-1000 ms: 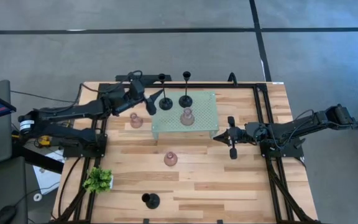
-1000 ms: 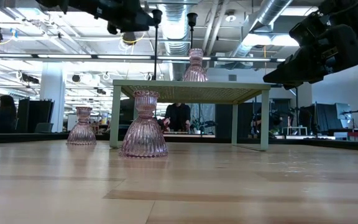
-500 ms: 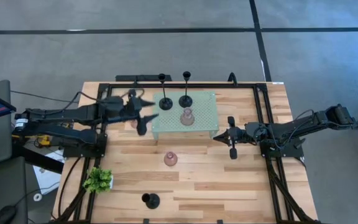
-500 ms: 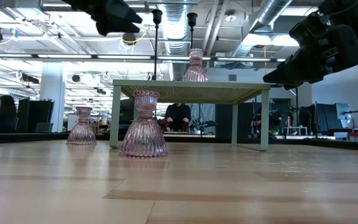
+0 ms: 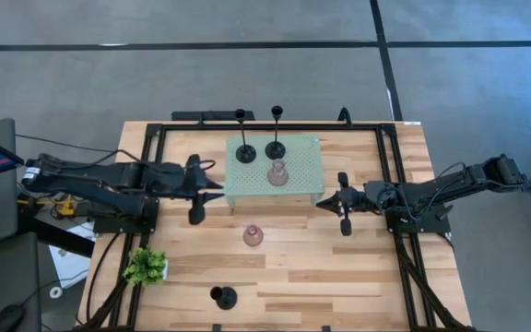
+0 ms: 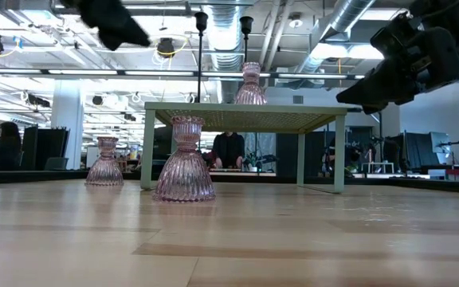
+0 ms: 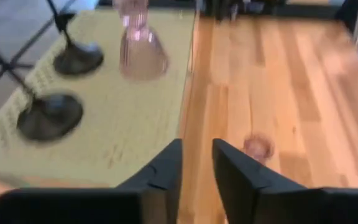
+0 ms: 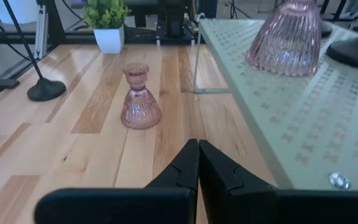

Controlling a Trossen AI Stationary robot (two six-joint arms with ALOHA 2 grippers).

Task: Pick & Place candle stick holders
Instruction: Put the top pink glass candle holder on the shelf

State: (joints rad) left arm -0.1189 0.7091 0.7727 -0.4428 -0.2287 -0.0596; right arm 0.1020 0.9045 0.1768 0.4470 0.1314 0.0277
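Note:
Two black candle stick holders (image 5: 245,152) (image 5: 275,148) and one pink holder (image 5: 277,172) stand on their bases on the pale green perforated stand (image 5: 302,180). A second pink holder (image 5: 253,236) and a third black one (image 5: 222,297) stand on the table. A third pink holder (image 6: 104,163) shows in the low view; my left arm hides it from above. My left gripper (image 5: 212,190) hovers left of the stand, fingers (image 7: 166,168) narrowly open, nothing between them. My right gripper (image 5: 330,203) hangs shut to the right of the stand.
A small green plant (image 5: 146,267) in a white pot stands at the near left corner. A black frame (image 5: 390,184) runs along the table's edges. Bare wood lies near and right of the stand. People sit in the room behind (image 6: 228,150).
My left gripper has drawn back from above the stand's far left corner, going toward the table's left and near edges. The black holder that stood beside it stays upright on the stand. My right arm has kept still.

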